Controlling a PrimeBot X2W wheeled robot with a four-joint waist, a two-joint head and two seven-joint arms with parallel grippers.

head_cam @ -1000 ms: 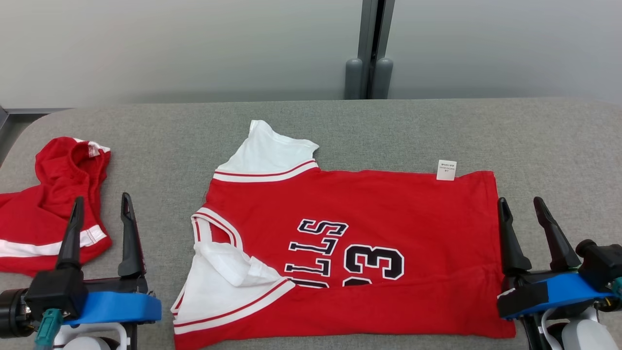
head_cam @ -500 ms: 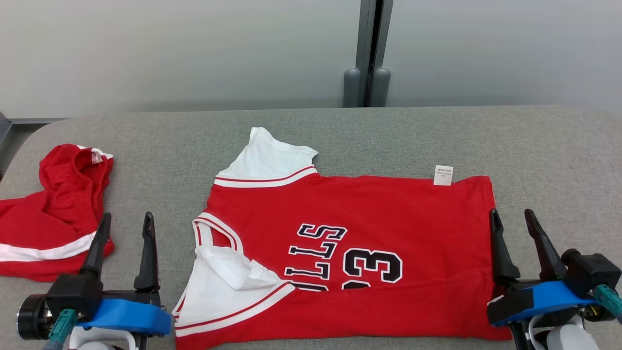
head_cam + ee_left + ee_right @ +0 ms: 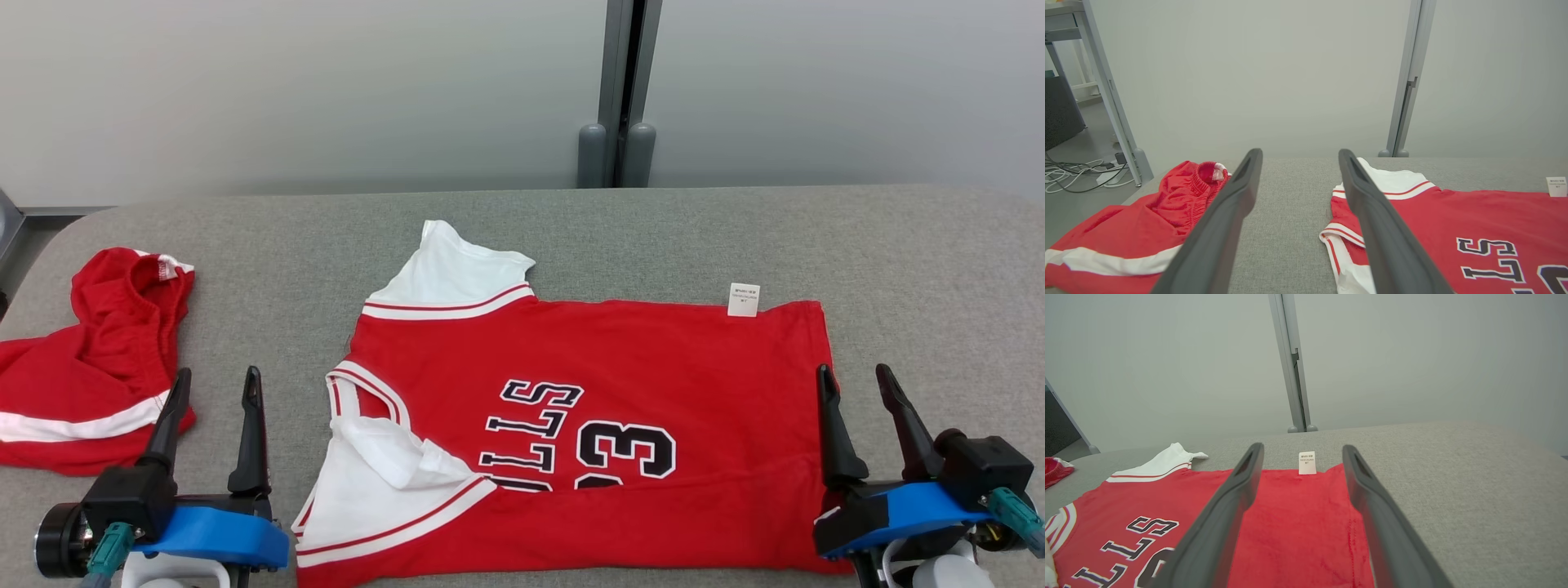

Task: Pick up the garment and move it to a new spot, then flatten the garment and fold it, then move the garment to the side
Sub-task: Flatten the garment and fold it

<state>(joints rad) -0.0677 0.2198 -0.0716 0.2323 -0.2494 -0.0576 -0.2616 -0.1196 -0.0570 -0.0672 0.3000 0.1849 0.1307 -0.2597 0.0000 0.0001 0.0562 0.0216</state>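
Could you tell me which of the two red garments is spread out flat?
The jersey with black lettering, in the middle; the other red garment at the left lies crumpled.

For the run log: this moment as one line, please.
jersey: near side folded over lettering | left gripper: open, empty, between shorts and jersey | right gripper: open, empty, at jersey hem

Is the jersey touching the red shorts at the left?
Apart. The head view shows a strip of bare grey table between the jersey and the shorts.
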